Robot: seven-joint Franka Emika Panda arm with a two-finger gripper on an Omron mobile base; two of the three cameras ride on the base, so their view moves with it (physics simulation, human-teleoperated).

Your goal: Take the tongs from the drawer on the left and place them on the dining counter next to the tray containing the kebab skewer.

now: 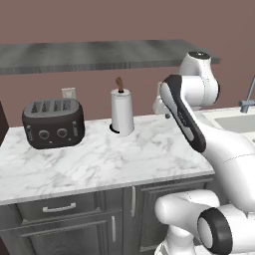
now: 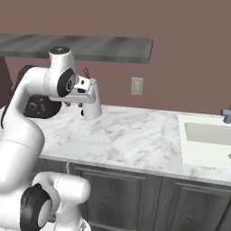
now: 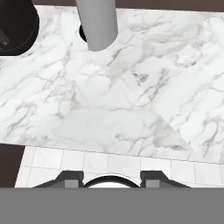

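Left base view: the white arm (image 1: 209,144) rises from the lower right and bends over a marble table (image 1: 99,159). On the table stand a dark toaster (image 1: 53,123) at the left and a paper roll (image 1: 122,110) on an upright holder near the middle, well apart from each other. A wall socket (image 1: 68,92) sits behind the toaster, a grey shelf (image 1: 89,55) runs along the wall above, and a sink (image 1: 234,122) with a tap (image 1: 247,99) lies at the right. Below the table edge, the drawer (image 1: 60,206) with a horizontal bar handle is shut (the tongs cannot be seen).

Right base view: the arm rises from the lower left, and the hand (image 2: 90,106) hangs beside the paper roll, above the table. The toaster shows partly behind the arm. A second socket (image 2: 136,86) is on the wall, and the sink lies at the right.

Hand view: the hand (image 3: 111,177) looks down on bare marble, with the paper roll (image 3: 97,24) at the top and the toaster (image 3: 17,26) at the top left. The two fingertips (image 3: 70,177) stand apart with nothing between them. Pale floor tiles (image 3: 109,164) show below the table edge.
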